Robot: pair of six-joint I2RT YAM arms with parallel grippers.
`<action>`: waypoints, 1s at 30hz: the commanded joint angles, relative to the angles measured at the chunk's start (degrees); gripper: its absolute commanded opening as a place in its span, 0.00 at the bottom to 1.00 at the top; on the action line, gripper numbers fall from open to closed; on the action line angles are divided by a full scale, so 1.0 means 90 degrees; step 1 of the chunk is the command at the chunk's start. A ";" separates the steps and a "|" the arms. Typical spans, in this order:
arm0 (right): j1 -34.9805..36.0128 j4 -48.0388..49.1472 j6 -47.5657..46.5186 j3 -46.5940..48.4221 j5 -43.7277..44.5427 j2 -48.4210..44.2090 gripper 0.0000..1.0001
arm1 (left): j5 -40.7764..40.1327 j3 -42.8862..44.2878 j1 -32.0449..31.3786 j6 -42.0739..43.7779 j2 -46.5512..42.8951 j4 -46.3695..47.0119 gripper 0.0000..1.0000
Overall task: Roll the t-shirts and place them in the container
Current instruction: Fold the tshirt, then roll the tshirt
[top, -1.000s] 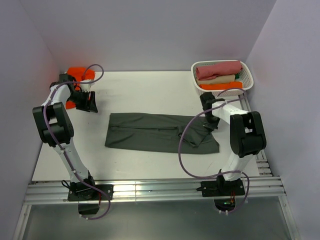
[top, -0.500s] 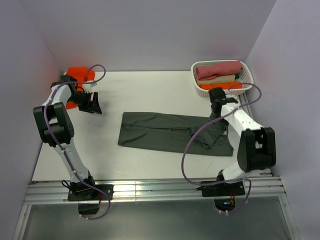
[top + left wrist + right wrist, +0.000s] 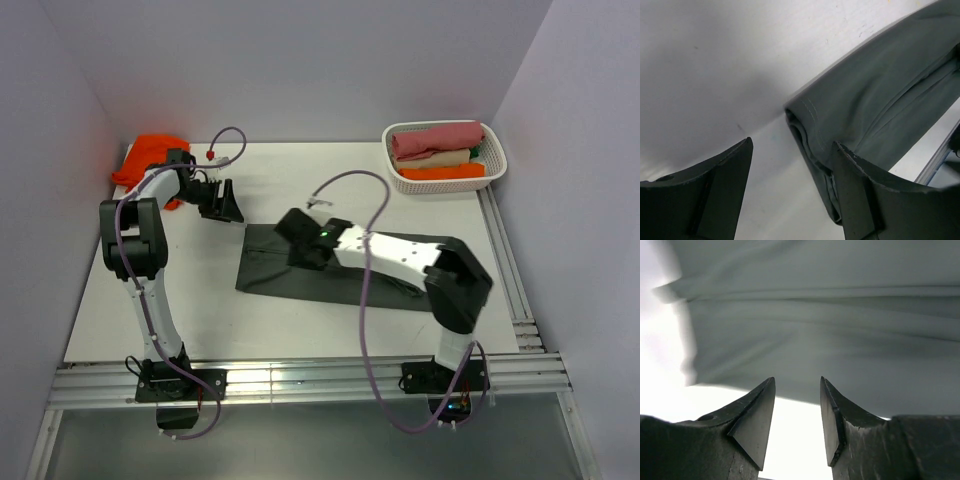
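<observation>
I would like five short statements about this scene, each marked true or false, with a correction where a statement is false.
1. The dark grey folded cotton t-shirt lies flat on the white table. True.
2. The white plastic basket is empty. False: it holds rolled garments.
3. The left gripper is open and grips nothing. True.
4. The bright orange t-shirt lies on the grey one. False: it lies apart, at the far left corner.
5. The right gripper hangs over the basket. False: it is above the grey t-shirt, open.

Nothing legible — no words, numbers or brand marks on the grey t-shirt (image 3: 265, 270) or basket (image 3: 445, 185).
</observation>
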 commanded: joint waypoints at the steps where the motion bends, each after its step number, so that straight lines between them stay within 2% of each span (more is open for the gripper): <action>1: 0.0548 0.0126 0.0549 0.1519 0.0117 0.0841 0.48 | 0.0488 0.0254 -0.0104 -0.0335 0.0352 0.0228 0.70; 4: 0.0930 -0.0237 0.0540 0.2702 0.0088 0.1808 0.48 | 0.0673 0.0342 -0.0163 -0.0218 0.0529 0.0100 0.70; 10: 0.1204 -0.0208 0.0559 0.3838 -0.0371 0.3011 0.48 | 0.0820 0.0215 -0.0261 0.0016 0.0627 -0.0027 0.70; 24: 0.1272 -0.0384 0.0560 0.4328 -0.0517 0.3871 0.49 | 0.0537 -0.0088 -0.0593 -0.0110 0.0618 0.0266 0.69; 30: 0.1350 -0.0803 0.0550 0.4640 -0.0527 0.4193 0.47 | 0.0255 -0.0263 -0.0651 -0.0257 0.0550 0.0392 0.61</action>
